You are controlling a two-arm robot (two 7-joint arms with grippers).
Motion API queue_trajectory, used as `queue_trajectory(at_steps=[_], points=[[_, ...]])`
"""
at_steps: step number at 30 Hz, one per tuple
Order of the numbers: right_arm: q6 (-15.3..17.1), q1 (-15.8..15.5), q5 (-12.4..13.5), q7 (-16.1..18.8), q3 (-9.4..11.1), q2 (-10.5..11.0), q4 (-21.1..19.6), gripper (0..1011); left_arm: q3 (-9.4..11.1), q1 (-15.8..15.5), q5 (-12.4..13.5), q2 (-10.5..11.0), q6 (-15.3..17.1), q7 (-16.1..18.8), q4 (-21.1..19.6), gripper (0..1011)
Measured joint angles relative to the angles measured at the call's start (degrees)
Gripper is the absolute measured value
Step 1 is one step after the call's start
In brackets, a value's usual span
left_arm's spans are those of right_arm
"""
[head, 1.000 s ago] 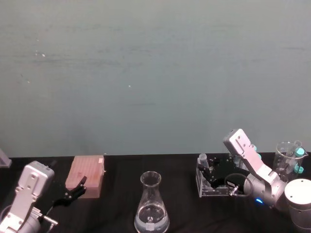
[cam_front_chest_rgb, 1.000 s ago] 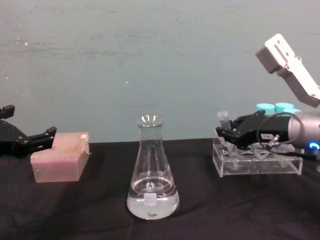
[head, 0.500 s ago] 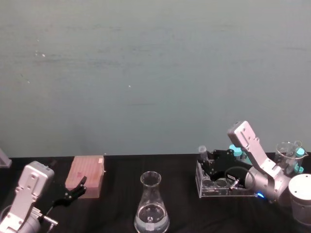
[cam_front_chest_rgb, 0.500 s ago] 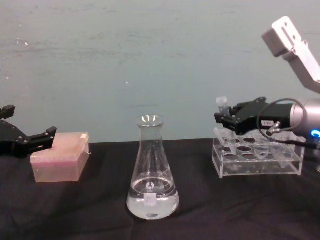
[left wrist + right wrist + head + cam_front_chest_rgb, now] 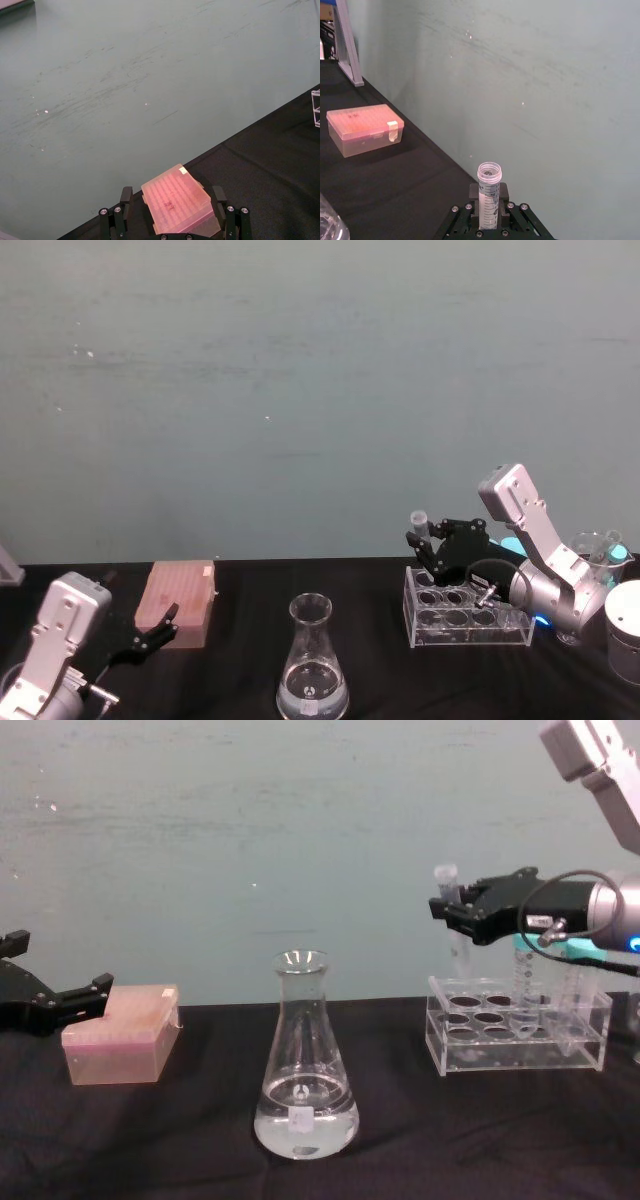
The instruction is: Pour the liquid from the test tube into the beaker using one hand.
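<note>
My right gripper [image 5: 452, 912] is shut on the test tube [image 5: 455, 925], a slim clear uncapped tube held upright above the left end of the clear rack [image 5: 515, 1040]. The tube's tip hangs just over the rack. In the right wrist view the test tube [image 5: 489, 192] stands between the fingers of my right gripper [image 5: 488, 210]. I cannot tell how much liquid it holds. The beaker [image 5: 305, 1070], a conical flask with clear liquid [image 5: 305, 1128] in its base, stands at the table's middle, left of the rack. My left gripper [image 5: 60, 1005] rests open at the far left.
A pink lidded box [image 5: 120, 1035] lies at the left, right before my left gripper [image 5: 171, 192]. Taller tubes with teal caps [image 5: 530, 960] stand in the rack. A glass with more tubes [image 5: 598, 555] and a white cylinder [image 5: 625, 640] sit at the far right.
My right gripper has risen with the test tube, drawing it up out of the rack. The left arm and the beaker have not moved.
</note>
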Motion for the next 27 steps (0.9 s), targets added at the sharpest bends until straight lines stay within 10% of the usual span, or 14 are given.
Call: queue_trajectory(at_steps=[27], points=[[-8.1,-2.5,-10.9,-5.5,-4.0,2.2,-8.8,218,0.0,0.0,0.0,0.0,0.0,0.0,0.0,1000]])
